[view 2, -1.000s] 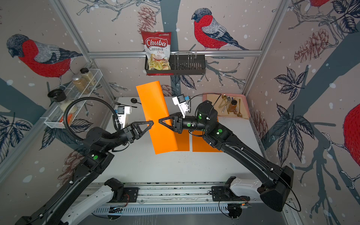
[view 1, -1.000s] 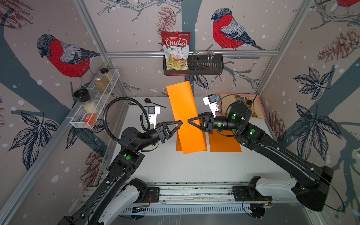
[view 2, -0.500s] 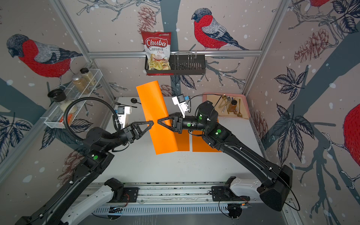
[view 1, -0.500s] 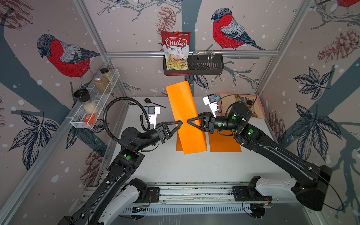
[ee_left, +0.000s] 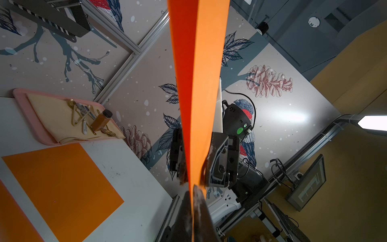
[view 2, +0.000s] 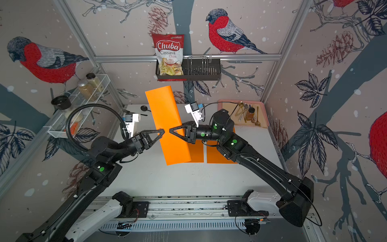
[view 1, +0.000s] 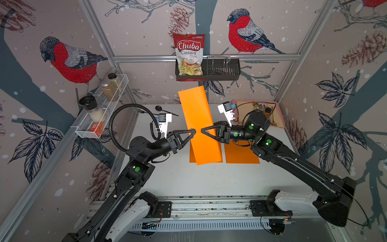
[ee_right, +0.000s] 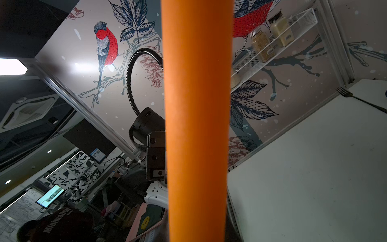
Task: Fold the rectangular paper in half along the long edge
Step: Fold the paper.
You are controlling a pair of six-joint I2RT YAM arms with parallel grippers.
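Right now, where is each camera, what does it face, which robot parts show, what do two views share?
Top view: overhead, facing down at table; left gripper, right gripper.
Top view: alongside, same direction, same parts.
Left wrist: on left arm, faces right gripper; own fingertips pinch paper.
Right wrist: on right arm, faces left arm behind paper.
Both wrist views share: paper.

Bright orange paper (view 1: 196, 113), white worktop (view 1: 188, 180), pink tray (ee_left: 36, 117) far right, red-and-white chip bag (view 1: 189, 52); beige walls (view 1: 146, 31) printed with red-breasted birds, pinecones, dark blue leaves.
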